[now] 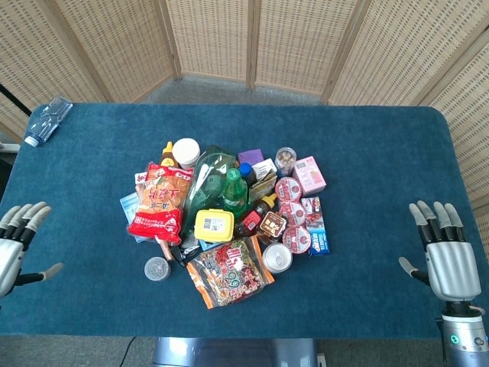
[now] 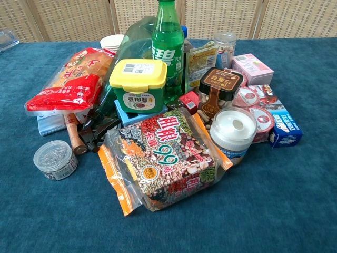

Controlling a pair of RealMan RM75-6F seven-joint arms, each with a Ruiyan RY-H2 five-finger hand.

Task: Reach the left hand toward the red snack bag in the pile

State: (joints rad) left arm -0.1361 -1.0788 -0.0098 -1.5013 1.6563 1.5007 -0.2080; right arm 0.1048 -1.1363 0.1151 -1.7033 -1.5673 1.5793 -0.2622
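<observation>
The red snack bag (image 1: 159,204) lies on the left side of the pile, its red end toward the table's front; the chest view shows the red snack bag (image 2: 68,87) at the left of the heap. My left hand (image 1: 14,248) hovers at the table's left edge, fingers spread and empty, well left of the bag. At the right edge my right hand (image 1: 443,256) is flat with fingers apart, holding nothing. Neither hand appears in the chest view.
The pile holds a green soda bottle (image 1: 234,191), a yellow-lidded tub (image 1: 214,225), a bean bag (image 1: 229,271), a small tin (image 1: 157,268), a white jar (image 2: 232,129) and pink boxes (image 1: 309,175). A clear plastic bottle (image 1: 46,120) lies at the far left corner.
</observation>
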